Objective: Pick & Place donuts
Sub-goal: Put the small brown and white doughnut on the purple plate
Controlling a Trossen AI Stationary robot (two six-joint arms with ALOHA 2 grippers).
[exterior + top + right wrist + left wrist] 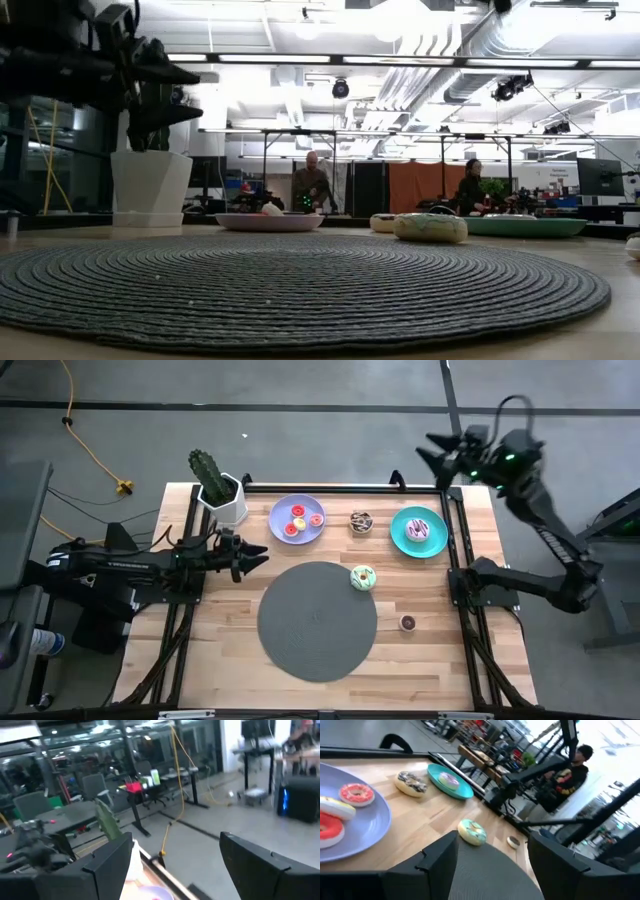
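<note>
While our left gripper (pixel 262 554) hovers spread and empty, the lavender plate (pixel 278 510) just ahead holds four donuts (pixel 298 520). Farther off, a green donut (pixel 363 577) sits on the mat (pixel 316 620). Our right gripper (pixel 428 450), also spread, hangs past the table's far edge, beyond the teal plate (pixel 400 532).

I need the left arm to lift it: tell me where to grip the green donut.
Grip the green donut across its ring from straight above. It lies flat on the edge of the grey mat, nothing crowding it. The left gripper, fingers open, is nearest.
</note>
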